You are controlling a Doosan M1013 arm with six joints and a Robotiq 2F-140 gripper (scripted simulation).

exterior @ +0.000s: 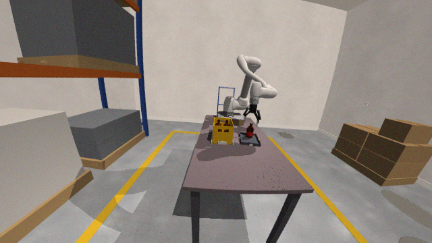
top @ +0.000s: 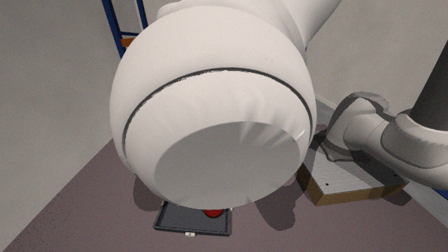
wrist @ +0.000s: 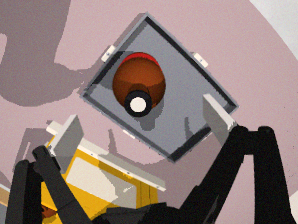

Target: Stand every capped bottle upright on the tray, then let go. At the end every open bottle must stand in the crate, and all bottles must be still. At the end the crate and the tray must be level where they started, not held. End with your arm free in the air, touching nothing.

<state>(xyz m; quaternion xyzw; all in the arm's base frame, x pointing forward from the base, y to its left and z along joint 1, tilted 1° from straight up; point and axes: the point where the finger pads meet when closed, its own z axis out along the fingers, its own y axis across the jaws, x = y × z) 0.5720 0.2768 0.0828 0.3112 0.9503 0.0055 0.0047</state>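
In the exterior view, a long tabletop (exterior: 236, 172) is running from the lower middle of the frame back toward a white robot arm (exterior: 246, 81) (top: 217, 105). Left of the tabletop's middle, a yellow crate (exterior: 223, 136) (wrist: 95, 200) is standing level, with the dark necks of two bottles (exterior: 219, 123) showing inside it. Just to its right, a dark gray tray (exterior: 254, 142) (wrist: 182, 100) (top: 189, 231) is lying flat. One brown bottle (exterior: 250, 131) (wrist: 138, 82) (top: 213, 213) with a red band is standing upright on the tray, toward the tray's left side in the wrist view, and a white cap (wrist: 138, 104) is topping its dark neck.

The black fingers (exterior: 258, 118) are spreading wide open and holding nothing; they are hanging above and behind the tray in the exterior view. In the wrist view, one pale fingertip is showing at lower left, over the crate's edge, and the other at right, overlapping the tray's corner region. In the top view, the arm is filling the middle of the frame and hiding most of the bottle, whose red part is peeking out below.
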